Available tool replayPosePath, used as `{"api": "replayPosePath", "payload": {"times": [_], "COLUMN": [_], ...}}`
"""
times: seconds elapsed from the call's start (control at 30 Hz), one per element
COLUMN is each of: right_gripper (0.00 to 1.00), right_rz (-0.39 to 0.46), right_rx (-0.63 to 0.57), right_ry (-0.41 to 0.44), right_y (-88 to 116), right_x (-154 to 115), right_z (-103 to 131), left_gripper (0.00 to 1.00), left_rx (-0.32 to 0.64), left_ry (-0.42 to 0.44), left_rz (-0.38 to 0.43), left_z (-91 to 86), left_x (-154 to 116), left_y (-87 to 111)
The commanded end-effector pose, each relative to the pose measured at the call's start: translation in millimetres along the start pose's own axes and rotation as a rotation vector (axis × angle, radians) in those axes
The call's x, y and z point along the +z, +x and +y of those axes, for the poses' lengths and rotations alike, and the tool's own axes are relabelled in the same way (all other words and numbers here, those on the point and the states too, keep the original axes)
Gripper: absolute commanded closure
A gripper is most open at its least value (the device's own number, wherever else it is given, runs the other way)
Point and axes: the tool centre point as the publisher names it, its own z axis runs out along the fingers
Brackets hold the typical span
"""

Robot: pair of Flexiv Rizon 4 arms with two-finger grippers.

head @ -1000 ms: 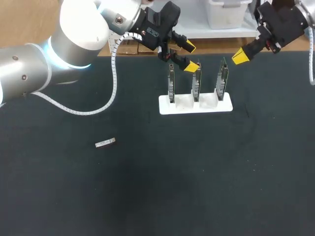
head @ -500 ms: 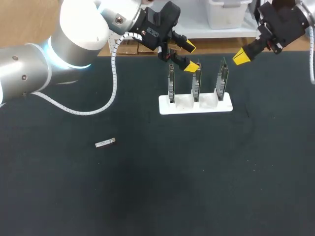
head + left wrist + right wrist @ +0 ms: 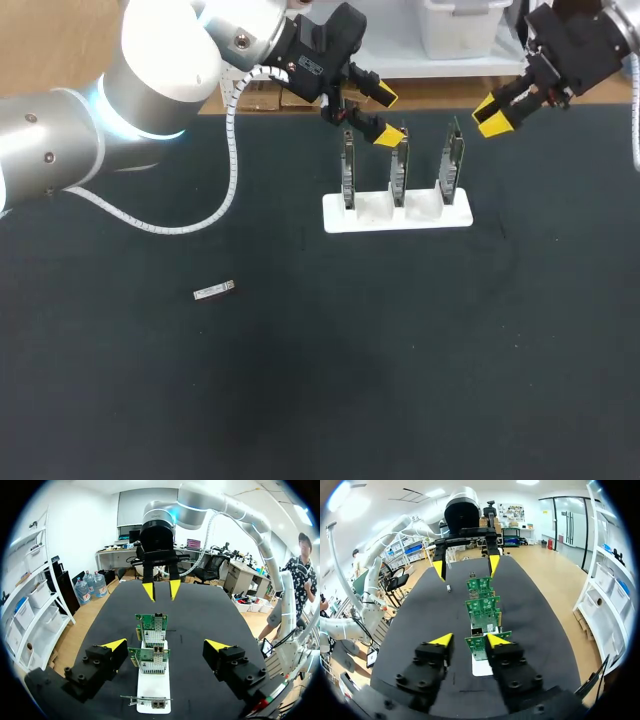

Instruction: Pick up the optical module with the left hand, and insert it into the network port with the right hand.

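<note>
Though small, the optical module (image 3: 214, 290) lies flat — details indistinct.

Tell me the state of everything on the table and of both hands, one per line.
Module: lying flat, not picked up.
Left hand: open, empty.
Right hand: open, empty.
Cards: three, upright in the stand, no module plugged in.

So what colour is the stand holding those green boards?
White. The stand shows best in the head view.
</note>
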Motion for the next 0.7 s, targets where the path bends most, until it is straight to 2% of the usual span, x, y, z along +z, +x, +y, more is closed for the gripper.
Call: {"api": "replayPosePath", "payload": {"times": [0.03,0.27,0.43,0.6,0.7], "right_gripper": [0.00,0.00,0.00,0.00,0.00], "right_rz": [0.000,0.000,0.000,0.000,0.000], "right_rx": [-0.001,-0.001,-0.001,-0.001,-0.001], "right_ry": [0.006,0.006,0.006,0.006,0.006], "right_y": [0.1,0.1,0.1,0.1,0.1], "right_x": [0.5,0.5,0.5,0.5,0.5], "right_z": [2.4,2.4,2.4,2.4,2.4], "left_gripper": [0.00,0.00,0.00,0.00,0.00], "left_rx": [0.001,0.006,0.009,0.008,0.014], "left_ry": [-0.002,-0.004,-0.062,-0.142,-0.201], "left_rz": [-0.001,0.011,0.083,0.182,0.275], "left_z": [-0.6,-1.6,-7.7,-30.7,-51.3], "left_x": [0.0,-0.9,-19.6,-49.6,-66.9], "left_y": [0.2,-0.7,-0.8,-1.6,2.0]}}
